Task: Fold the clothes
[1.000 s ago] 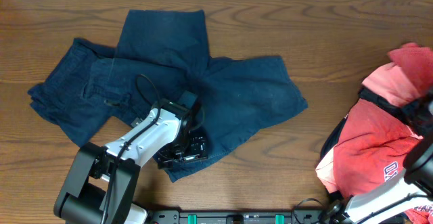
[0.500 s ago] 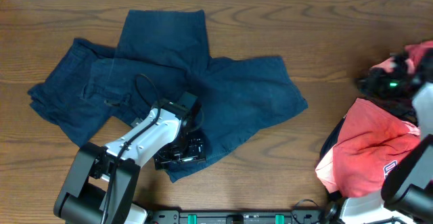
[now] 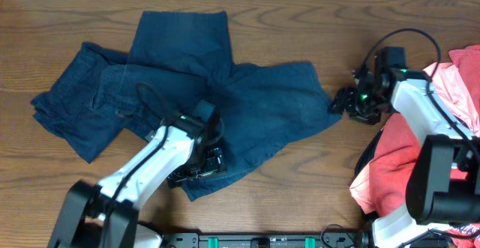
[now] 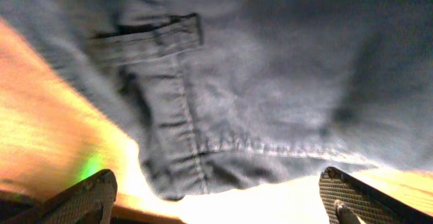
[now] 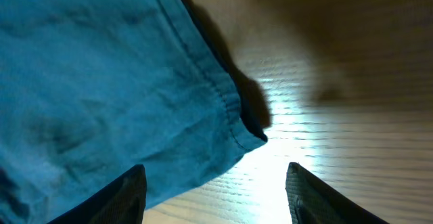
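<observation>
From overhead: the dark blue garment [image 3: 255, 102] lies spread and rumpled across the left and middle of the table [image 3: 315, 23]; the red clothes [image 3: 405, 154] sit heaped at the right edge; my left gripper [image 3: 196, 169] is low over the garment's near edge, down by the front of the table; my right gripper [image 3: 341, 102] is at the garment's rightmost corner, between it and the red heap.

Left wrist now: denim fills the top of the picture, the dark blue garment [image 4: 270, 68] with a stitched seam [image 4: 183, 109] running down to its edge; bright, blurred table [image 4: 40, 116] shows to the left and below; my fingers [image 4: 84, 197] stand far apart at the two lower corners, so the left gripper [image 4: 216, 200] is spread wide and grips nothing.

Right wrist: the dark blue garment [image 5: 101, 68] covers the upper left; its hem corner [image 5: 247, 132] points out onto the bare table [image 5: 338, 129], a shadow tucked under it; my fingers [image 5: 128, 197] are parted on either side below that corner; the right gripper [image 5: 216, 197] is released, with no cloth between the tips.
</observation>
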Robot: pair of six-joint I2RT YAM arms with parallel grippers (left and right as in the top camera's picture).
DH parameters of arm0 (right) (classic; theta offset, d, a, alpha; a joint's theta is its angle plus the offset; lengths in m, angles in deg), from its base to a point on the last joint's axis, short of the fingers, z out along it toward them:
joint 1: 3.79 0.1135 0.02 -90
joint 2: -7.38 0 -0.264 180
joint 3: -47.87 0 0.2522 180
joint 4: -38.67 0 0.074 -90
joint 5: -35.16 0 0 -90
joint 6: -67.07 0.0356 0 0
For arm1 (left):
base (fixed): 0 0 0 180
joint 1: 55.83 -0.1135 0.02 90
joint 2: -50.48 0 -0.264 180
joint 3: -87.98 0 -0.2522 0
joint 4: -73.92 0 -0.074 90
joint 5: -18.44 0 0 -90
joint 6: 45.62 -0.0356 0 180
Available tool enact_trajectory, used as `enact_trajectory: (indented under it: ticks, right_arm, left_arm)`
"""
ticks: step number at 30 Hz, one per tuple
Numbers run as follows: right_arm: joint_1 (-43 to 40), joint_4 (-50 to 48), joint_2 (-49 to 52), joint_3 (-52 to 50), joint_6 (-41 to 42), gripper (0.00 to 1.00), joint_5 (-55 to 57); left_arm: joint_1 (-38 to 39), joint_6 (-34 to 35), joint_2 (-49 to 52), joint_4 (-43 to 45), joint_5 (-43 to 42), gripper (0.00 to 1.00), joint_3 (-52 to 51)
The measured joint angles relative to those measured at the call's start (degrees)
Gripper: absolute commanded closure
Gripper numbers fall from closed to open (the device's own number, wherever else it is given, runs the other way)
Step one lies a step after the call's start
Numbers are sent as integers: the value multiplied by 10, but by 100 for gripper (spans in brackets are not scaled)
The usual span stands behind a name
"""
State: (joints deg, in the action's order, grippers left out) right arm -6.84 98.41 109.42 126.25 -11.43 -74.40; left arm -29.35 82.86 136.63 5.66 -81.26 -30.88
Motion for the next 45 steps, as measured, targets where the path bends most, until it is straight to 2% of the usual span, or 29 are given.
enact_trajectory:
  ticks: [4, 6, 7, 8, 11, 19, 21, 25, 30, 35, 38, 41, 43, 45]
  right_arm:
    - [15, -22, 25, -9, 25, 38, 6]
    - [18, -38, 38, -10, 35, 44, 8]
    - [19, -47, 46, -11, 41, 51, 9]
    - [21, -54, 54, -11, 50, 69, 11]
    - [22, -69, 56, -11, 57, 99, 12]
    - [7, -67, 63, -8, 65, 99, 32]
    - [-15, -41, 59, -1, 66, 99, 40]
    - [-87, -16, 19, 17, 79, 99, 65]
    - [-168, 7, -66, 32, 86, 99, 92]
    - [-174, 40, -80, 35, 84, 99, 103]
    - [-174, 57, -79, 35, 83, 99, 109]
    - [-174, 66, -79, 35, 82, 99, 118]
    - [-174, 72, -79, 35, 82, 99, 127]
    - [-174, 76, -79, 35, 82, 99, 135]
  left_arm:
    - [0, 25, -45, -10, 13, 4, 0]
    - [0, 38, -63, -16, 15, 4, 0]
    - [0, 45, -70, -18, 16, 4, 0]
    - [0, 53, -77, -20, 16, 3, 0]
    - [0, 69, -87, -21, 20, 4, 0]
    - [0, 110, -88, -21, 24, 3, 0]
    - [0, 124, -88, -20, 24, 1, 0]
    - [0, 160, -88, -14, 18, 2, 0]
    - [17, 206, -88, 59, -19, 2, -3]
    - [55, 234, -88, 151, -35, 0, -20]
    - [58, 248, -84, 171, -22, 13, -30]
    - [43, 253, -69, 182, -8, 35, -31]
    - [27, 246, -51, 198, -1, 41, -32]
    - [11, 239, -28, 217, 1, 42, -32]
